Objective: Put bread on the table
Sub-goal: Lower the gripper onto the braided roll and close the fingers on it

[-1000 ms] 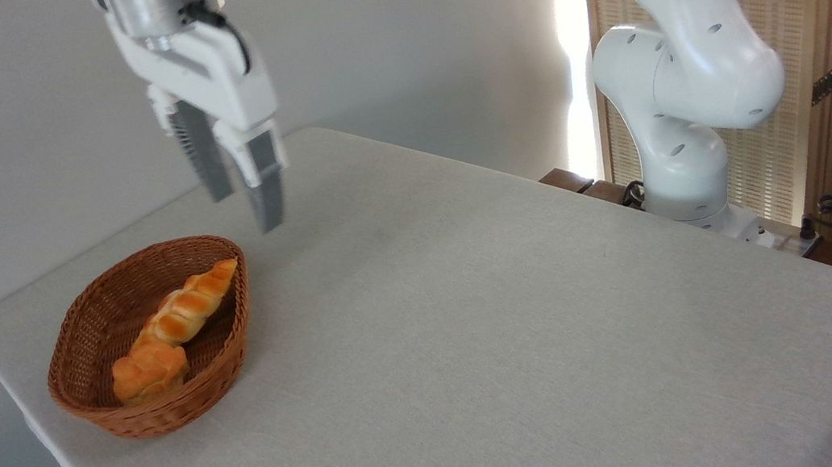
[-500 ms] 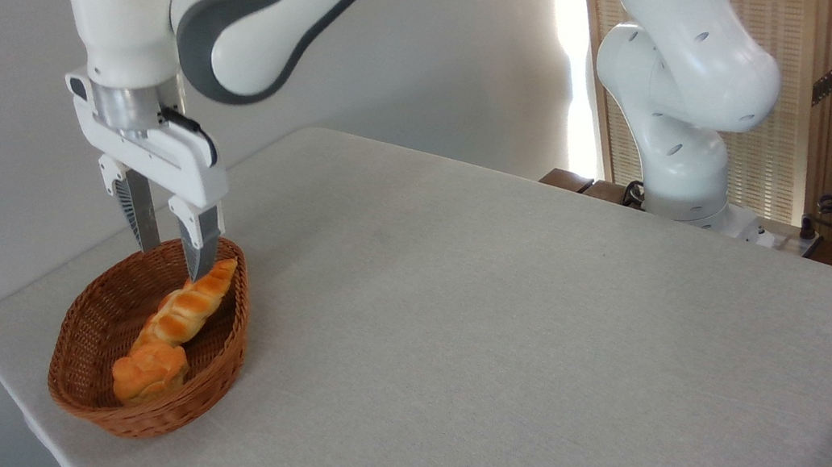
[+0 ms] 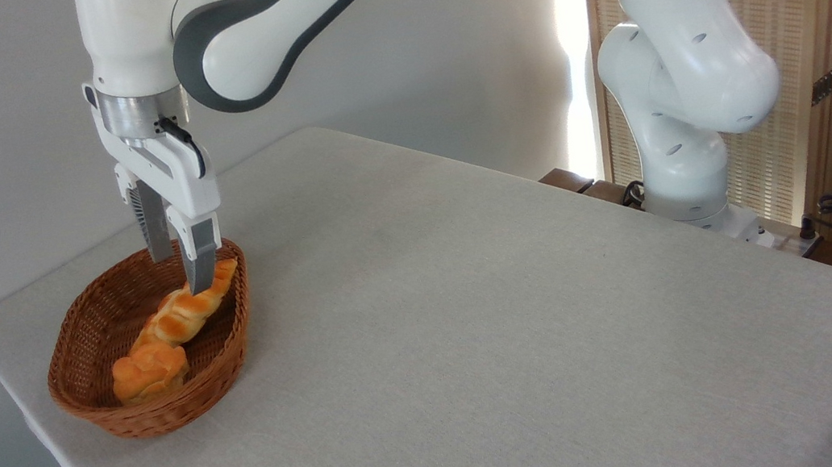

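Two grey fingers of the gripper (image 3: pixel 182 273), spread apart, have dropped lower into the woven wicker basket (image 3: pixel 86 345), straddling the glossy braided bread (image 3: pixel 186 308) beside a knobbly bun (image 3: pixel 148 371).

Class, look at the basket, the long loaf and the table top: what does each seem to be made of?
Basket: woven wicker, brown and matt; the weave shows.
Loaf: looks baked, golden and glossy, braided; real or replica cannot be told.
Table: covered in light grey-beige cloth, matt, with a fine texture.
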Tool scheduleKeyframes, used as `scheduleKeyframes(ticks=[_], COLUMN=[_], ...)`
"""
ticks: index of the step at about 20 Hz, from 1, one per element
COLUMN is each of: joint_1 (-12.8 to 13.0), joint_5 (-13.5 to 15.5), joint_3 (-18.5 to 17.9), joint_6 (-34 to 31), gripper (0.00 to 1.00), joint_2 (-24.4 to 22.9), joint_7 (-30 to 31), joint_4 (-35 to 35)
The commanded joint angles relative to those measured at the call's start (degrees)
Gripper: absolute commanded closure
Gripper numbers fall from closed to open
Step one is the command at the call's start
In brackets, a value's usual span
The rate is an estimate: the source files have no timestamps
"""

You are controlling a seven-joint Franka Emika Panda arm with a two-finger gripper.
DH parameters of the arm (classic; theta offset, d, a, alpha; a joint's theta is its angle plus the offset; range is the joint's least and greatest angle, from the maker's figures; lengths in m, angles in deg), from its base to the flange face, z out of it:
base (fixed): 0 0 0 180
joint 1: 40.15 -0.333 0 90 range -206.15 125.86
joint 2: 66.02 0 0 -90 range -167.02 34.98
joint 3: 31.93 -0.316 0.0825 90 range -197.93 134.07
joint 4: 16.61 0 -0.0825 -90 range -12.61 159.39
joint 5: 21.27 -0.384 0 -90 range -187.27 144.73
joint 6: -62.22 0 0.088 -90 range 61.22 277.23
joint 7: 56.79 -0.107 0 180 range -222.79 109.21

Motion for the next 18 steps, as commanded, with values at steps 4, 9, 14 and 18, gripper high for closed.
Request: scheduleKeyframes(ticks=[4, 9, 14, 18], joint_1=[1.58, 2.10, 2.72, 2.72], joint_5=[-3.47, -4.17, -4.26, -6.19], joint_3=[-0.60, -0.60, -0.60, -0.60], joint_6=[1.89, 7.07, 8.22, 8.22], gripper=[0.00, 0.00, 0.00, 0.15], joint_2=[1.26, 1.88, 2.23, 2.23], joint_7=[-2.90, -2.81, -2.89, -2.72], joint_4=[0.84, 3.47, 4.35, 4.35])
